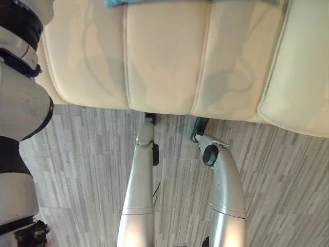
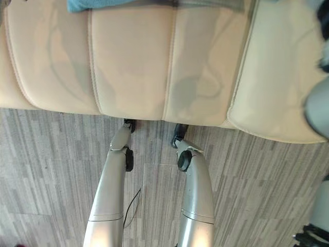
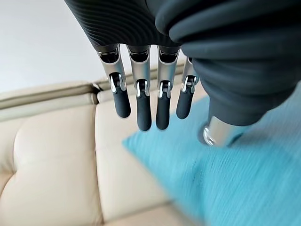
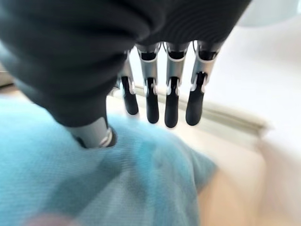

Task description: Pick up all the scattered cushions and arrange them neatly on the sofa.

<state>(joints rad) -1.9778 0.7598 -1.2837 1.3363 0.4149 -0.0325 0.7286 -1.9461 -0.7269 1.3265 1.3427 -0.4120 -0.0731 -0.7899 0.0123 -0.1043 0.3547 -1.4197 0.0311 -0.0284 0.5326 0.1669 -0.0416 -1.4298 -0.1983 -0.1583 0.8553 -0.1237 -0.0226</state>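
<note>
Left hand close up in its wrist view: fingers straight and spread in a row, dark tips hanging free, nothing between them. Thumb tip sits against the teal cushion; can't tell if it's pressing or just touching. No curl around the fabric.

Right hand in its wrist view: same posture, fingers straight, relaxed, holding nothing. Thumb meets the teal cushion fabric; contact unclear.

Using the sofa as reference:
- Cream leather sofa, seat split by stitched seams into panels, a separate lighter section at its right end.
- Teal cushion lies on the sofa seat, toward the backrest. In the head views just its near edge peeks in at the far side of the seat, over the left panels.
- In the left wrist view the cushion's corner is in front of a backrest panel, with the wall behind it.
- Right wrist view shows the cushion on the seat with a pale sofa ridge just beyond the fingertips.
- Grey striped carpet runs along the sofa's front edge.
</note>
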